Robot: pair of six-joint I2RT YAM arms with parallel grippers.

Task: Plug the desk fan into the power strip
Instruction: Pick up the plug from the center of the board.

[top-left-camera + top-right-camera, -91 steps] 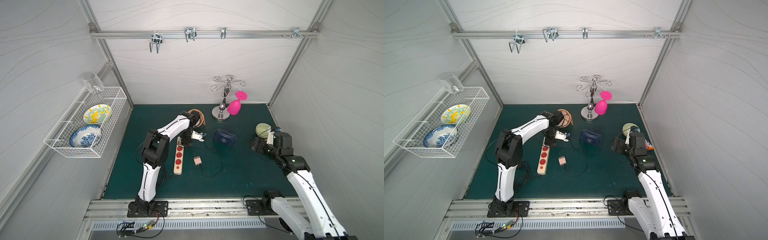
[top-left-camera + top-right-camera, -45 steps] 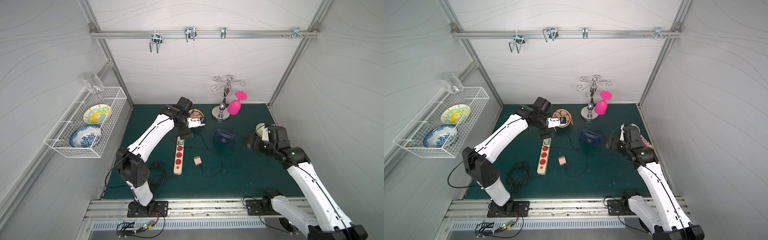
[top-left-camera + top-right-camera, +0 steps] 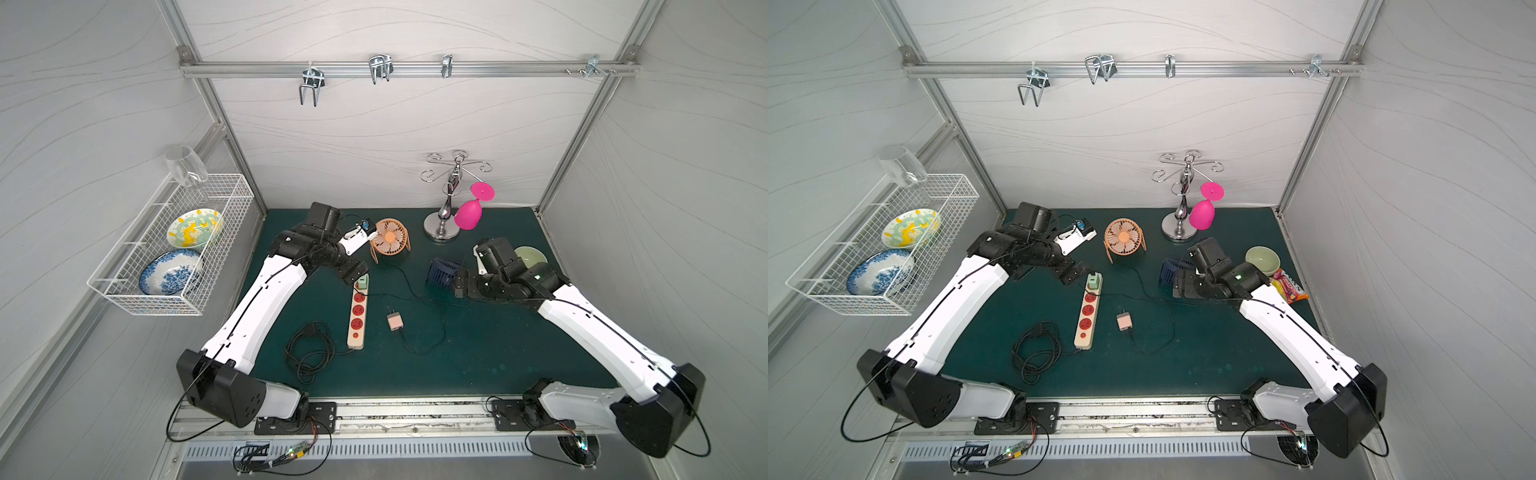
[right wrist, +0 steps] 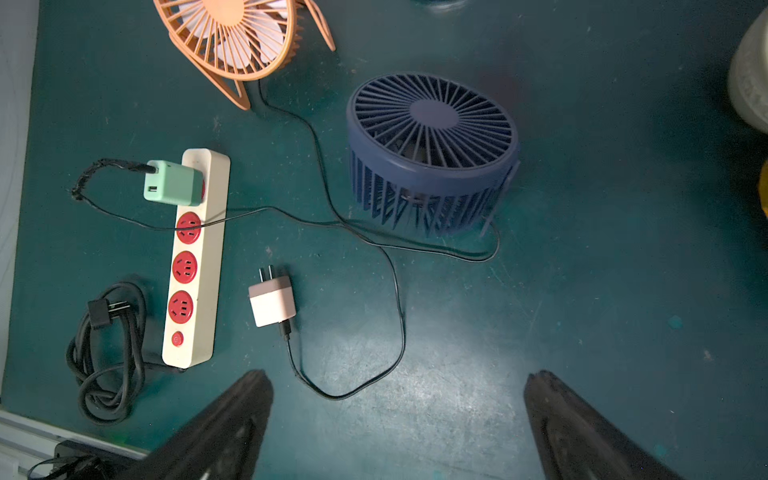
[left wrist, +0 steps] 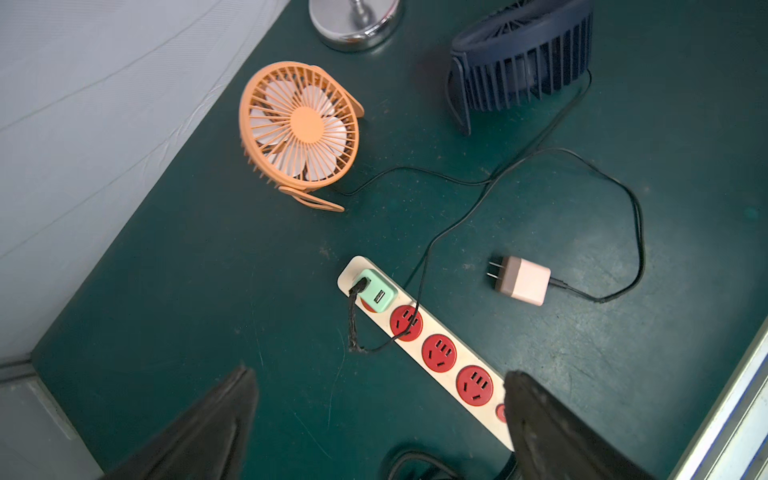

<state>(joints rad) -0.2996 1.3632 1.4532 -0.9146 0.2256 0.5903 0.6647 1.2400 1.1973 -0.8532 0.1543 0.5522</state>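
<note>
Open left gripper (image 5: pixel 380 376) over strip (image 4: pixel 216 249), green plug (image 4: pixel 172 183) in its end socket, pink plug (image 4: pixel 272 301) loose beside, open right gripper (image 4: pixel 399 374) by navy fan (image 4: pixel 432 137)

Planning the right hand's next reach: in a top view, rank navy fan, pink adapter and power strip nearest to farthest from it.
1. navy fan, beside the right hand.
2. pink adapter, mid-mat.
3. power strip, beyond the adapter.

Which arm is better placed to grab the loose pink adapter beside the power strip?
Left, marginally. The left gripper and right gripper are both open and similarly near the pink adapter, but the left hangs right beside the power strip it must enter.
</note>
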